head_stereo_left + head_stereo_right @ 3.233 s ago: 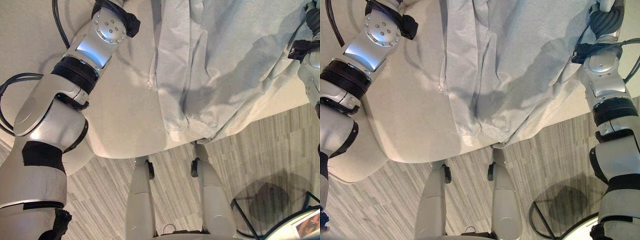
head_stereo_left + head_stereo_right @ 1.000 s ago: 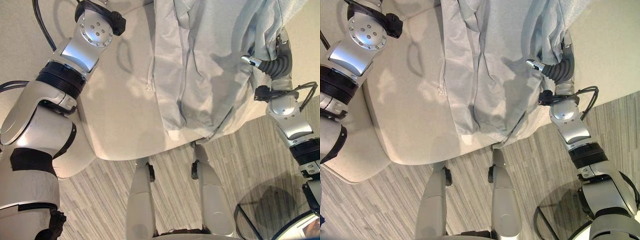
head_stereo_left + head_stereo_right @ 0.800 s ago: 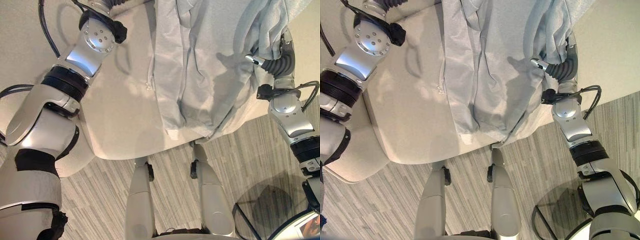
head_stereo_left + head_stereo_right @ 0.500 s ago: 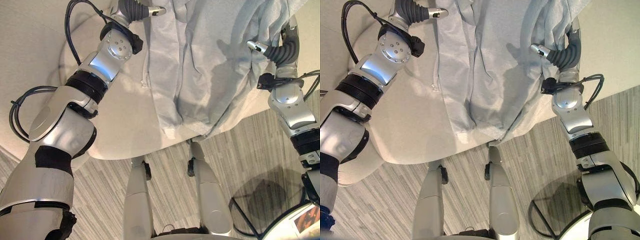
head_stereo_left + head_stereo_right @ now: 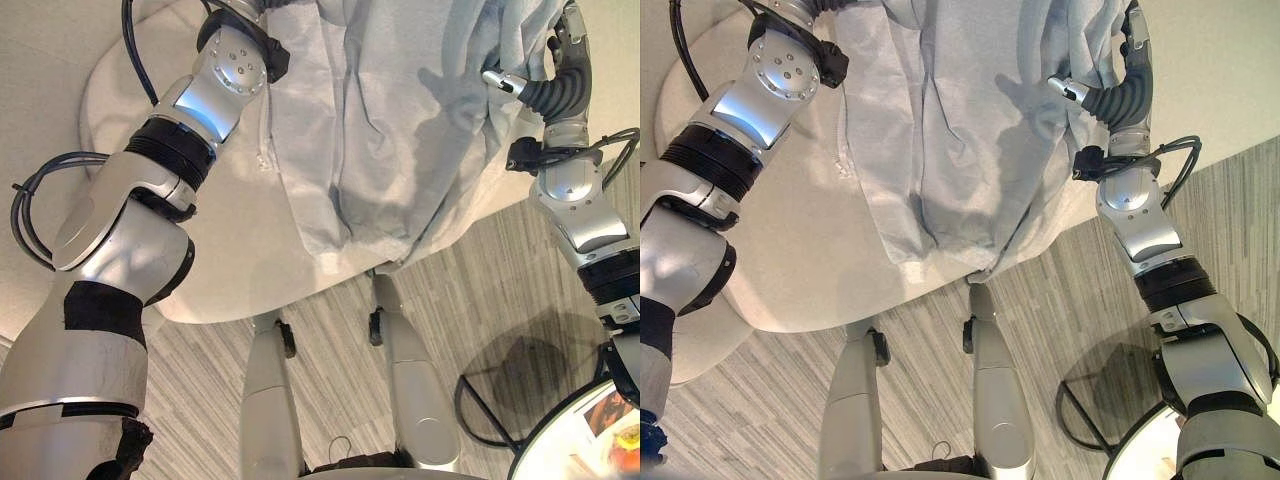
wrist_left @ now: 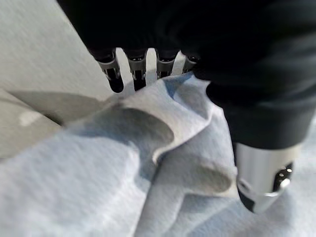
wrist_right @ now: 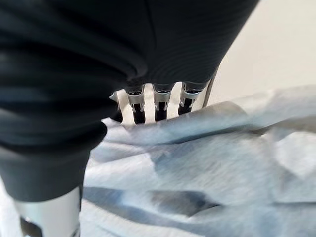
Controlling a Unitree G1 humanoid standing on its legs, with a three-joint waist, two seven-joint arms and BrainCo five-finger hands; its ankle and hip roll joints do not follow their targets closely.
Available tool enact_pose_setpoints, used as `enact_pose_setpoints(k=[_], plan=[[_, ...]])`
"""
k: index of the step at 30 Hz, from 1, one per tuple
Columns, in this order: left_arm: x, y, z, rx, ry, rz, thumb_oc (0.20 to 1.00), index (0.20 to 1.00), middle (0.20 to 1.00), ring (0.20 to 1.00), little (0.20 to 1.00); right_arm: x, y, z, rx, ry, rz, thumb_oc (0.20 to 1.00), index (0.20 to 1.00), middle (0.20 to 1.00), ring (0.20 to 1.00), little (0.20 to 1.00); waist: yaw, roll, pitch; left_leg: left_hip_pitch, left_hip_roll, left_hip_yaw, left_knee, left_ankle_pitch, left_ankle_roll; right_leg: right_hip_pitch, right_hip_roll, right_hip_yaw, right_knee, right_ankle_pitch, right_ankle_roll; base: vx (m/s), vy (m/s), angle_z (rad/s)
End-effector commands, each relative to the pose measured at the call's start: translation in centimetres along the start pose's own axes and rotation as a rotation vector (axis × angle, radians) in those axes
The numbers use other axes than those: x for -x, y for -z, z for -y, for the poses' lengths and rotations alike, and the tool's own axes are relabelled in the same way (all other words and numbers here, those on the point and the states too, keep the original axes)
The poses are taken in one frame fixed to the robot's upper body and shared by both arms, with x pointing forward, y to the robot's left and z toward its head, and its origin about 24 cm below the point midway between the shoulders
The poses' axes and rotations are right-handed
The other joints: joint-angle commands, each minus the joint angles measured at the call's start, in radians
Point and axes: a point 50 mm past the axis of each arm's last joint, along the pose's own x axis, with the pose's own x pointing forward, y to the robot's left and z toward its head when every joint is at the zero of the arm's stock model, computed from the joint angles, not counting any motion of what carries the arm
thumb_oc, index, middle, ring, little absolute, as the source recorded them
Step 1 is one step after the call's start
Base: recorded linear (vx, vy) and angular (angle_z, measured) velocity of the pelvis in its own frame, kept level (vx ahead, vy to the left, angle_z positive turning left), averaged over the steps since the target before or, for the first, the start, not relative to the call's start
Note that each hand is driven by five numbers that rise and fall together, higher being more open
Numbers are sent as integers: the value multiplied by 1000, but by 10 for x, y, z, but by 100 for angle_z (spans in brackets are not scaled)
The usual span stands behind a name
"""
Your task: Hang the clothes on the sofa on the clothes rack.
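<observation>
Left wrist view showed the left hand (image 6: 148,69) open over the pale grey-blue fabric garment (image 6: 98,168); right hand (image 7: 148,106) likewise. Shallow folds might slip, dropping it onto the cream sofa (image 5: 200,250).

L hand (image 6: 247,163) reaching fwd, fingers (image 6: 114,74) and thumb open over a cloth fold, R hand (image 7: 74,163) raised w/ wrist bent, fingers (image 7: 160,106) open over bunched fabric, both arms extending

The garment (image 5: 400,120) is a plain pale blue-grey. The sofa (image 5: 230,250) under it is a plain cream-beige. The floor (image 5: 500,290) has grey streaked planks, lighter and darker stripes side by side.
</observation>
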Motion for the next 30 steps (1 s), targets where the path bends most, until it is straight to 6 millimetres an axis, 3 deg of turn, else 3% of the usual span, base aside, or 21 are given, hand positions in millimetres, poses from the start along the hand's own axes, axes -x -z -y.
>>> enact_pose_setpoints(k=[1,6,15,28,29,30], plan=[[-14,-25,-21,11,-79,80,200,200,200,200,200,-9,-18,16,-48,81,91,1000,1000,1000,1000,1000,2,-43,-3,177,15,-60,0,-174,-31,31,40,39,-37,4,39,13,-1,-5],[-10,-28,-14,78,-70,98,200,200,200,200,200,-9,-17,19,-32,86,83,1000,1000,1000,1000,1000,11,-35,-2,188,13,-53,0,-176,-26,35,40,45,-36,2,34,4,-6,-5],[-8,-26,-18,115,-101,101,200,200,200,200,200,-12,-13,18,-17,95,67,1000,1000,1000,1000,1000,25,-23,1,188,10,-57,0,-175,-30,39,42,37,-37,2,30,-3,-6,-2],[12,-25,-46,372,-260,185,200,200,200,200,200,-8,-11,21,-12,132,67,1000,1000,1000,1000,1000,63,-2,-1,198,3,-70,0,-178,-39,62,36,15,-37,-1,27,-2,-4,1],[13,-26,-47,372,-260,194,200,200,200,200,200,-8,-12,23,-10,136,72,881,881,881,881,881,66,-1,-1,197,2,-70,0,-178,-40,63,35,13,-37,-1,27,0,0,0],[13,-26,-48,367,-265,195,200,200,200,200,200,-9,-14,23,-12,142,78,432,432,432,432,432,69,0,-2,197,2,-70,0,-178,-41,64,35,12,-37,-1,27,-13,-5,3]])
